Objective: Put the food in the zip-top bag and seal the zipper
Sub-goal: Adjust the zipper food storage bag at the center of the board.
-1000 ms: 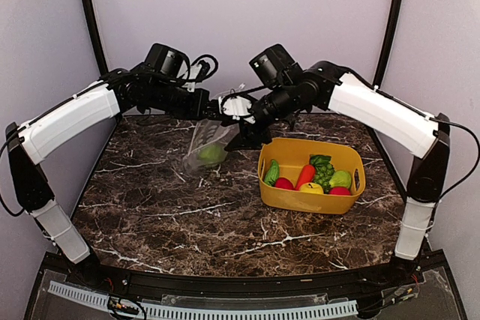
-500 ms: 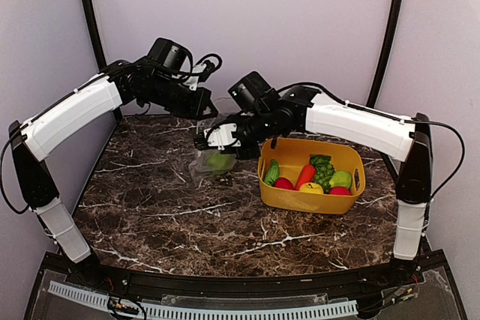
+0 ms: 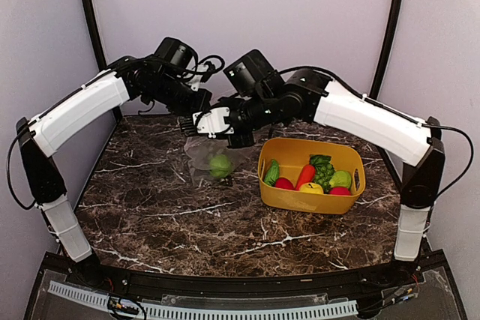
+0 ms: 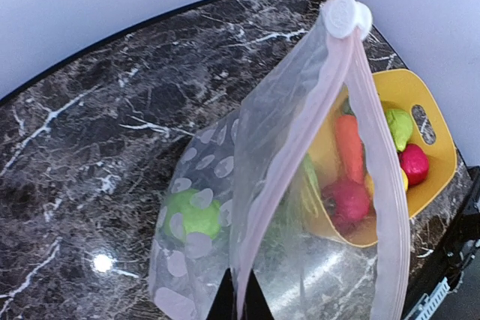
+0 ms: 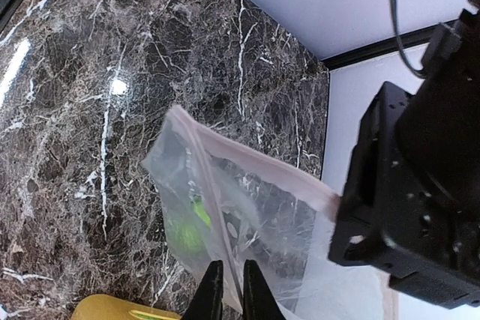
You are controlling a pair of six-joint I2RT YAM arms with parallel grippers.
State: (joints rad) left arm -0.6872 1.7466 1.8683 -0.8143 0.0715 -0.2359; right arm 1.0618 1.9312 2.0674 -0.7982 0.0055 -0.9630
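The zip-top bag (image 4: pixel 217 185), clear with pale dots, hangs above the marble table with its mouth parted. A green piece of food (image 4: pixel 191 215) lies inside it and also shows as the green piece (image 3: pixel 220 164). My left gripper (image 4: pixel 240 306) is shut on one pinkish zipper strip (image 4: pixel 300 133). The white slider tab (image 4: pixel 346 16) sits at the far end. My right gripper (image 5: pixel 227 294) is closing on the other rim of the bag (image 5: pixel 225 215). In the top view, the left gripper (image 3: pixel 199 107) and the right gripper (image 3: pixel 192 124) meet over the bag (image 3: pixel 204 151).
A yellow basket (image 3: pixel 300 198) stands right of the bag, holding a carrot (image 3: pixel 305 175), red balls (image 3: pixel 284 183), a cucumber (image 3: pixel 271 171), grapes (image 3: pixel 323 170) and other toy food. Purple walls and black corner posts enclose the table.
My right gripper has mostly closed at the rim of the bag's mouth. The bag still hangs at about the same height.
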